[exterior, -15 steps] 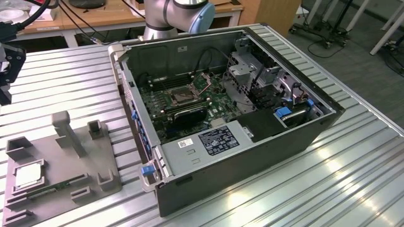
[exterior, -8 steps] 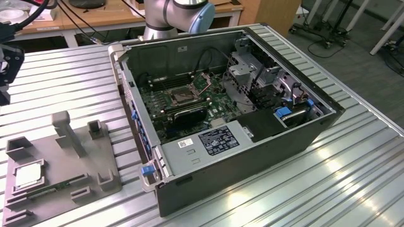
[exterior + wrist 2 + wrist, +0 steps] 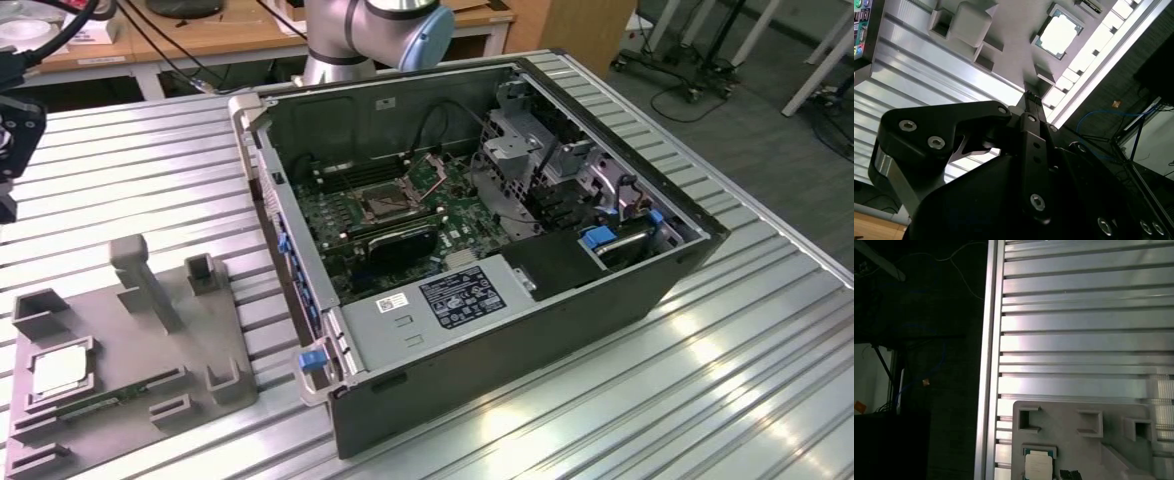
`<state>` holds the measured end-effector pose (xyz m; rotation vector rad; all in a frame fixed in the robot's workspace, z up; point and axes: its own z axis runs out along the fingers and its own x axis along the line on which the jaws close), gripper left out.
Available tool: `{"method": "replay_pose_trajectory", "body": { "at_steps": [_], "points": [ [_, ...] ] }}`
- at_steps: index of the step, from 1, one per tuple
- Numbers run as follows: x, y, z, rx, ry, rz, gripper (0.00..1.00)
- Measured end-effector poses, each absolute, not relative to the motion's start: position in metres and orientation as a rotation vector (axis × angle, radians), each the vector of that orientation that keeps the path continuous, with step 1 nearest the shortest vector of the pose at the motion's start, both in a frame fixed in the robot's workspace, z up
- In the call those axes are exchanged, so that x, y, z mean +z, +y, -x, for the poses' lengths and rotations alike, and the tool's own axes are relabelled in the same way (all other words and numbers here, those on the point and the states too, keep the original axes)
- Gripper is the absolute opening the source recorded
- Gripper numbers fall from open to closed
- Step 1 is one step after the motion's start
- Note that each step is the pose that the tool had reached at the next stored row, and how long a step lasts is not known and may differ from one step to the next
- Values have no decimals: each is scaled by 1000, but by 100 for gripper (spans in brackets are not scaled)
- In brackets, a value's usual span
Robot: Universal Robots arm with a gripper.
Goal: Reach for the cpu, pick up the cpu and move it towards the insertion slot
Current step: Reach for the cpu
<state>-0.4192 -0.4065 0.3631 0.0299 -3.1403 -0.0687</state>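
The cpu [image 3: 60, 371] is a small silvery-white square lying flat in a recess of the grey tray [image 3: 134, 335], at the exterior view's lower left. It also shows in both wrist views, cpu [image 3: 1059, 36] and cpu [image 3: 1038, 465]. My gripper [image 3: 1032, 100] hangs above the ribbed table beside the tray, apart from the cpu and holding nothing that I can see. Its dark body [image 3: 16, 135] sits at the exterior view's far left edge. The insertion slot [image 3: 388, 206] is a dark square socket with a metal frame on the green board inside the open computer case.
The open black computer case [image 3: 534, 330] fills the middle of the ribbed metal table [image 3: 747, 380]. The tray carries upright grey posts [image 3: 144, 280] and a thin green memory stick [image 3: 100, 405]. The table's edge [image 3: 989, 365] runs close to the tray.
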Motion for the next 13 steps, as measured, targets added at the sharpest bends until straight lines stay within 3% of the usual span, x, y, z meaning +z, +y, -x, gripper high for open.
{"method": "replay_pose_trajectory", "body": {
  "at_steps": [13],
  "points": [
    [361,-407,431,-69,-3140,-30,11]
  ]
}}
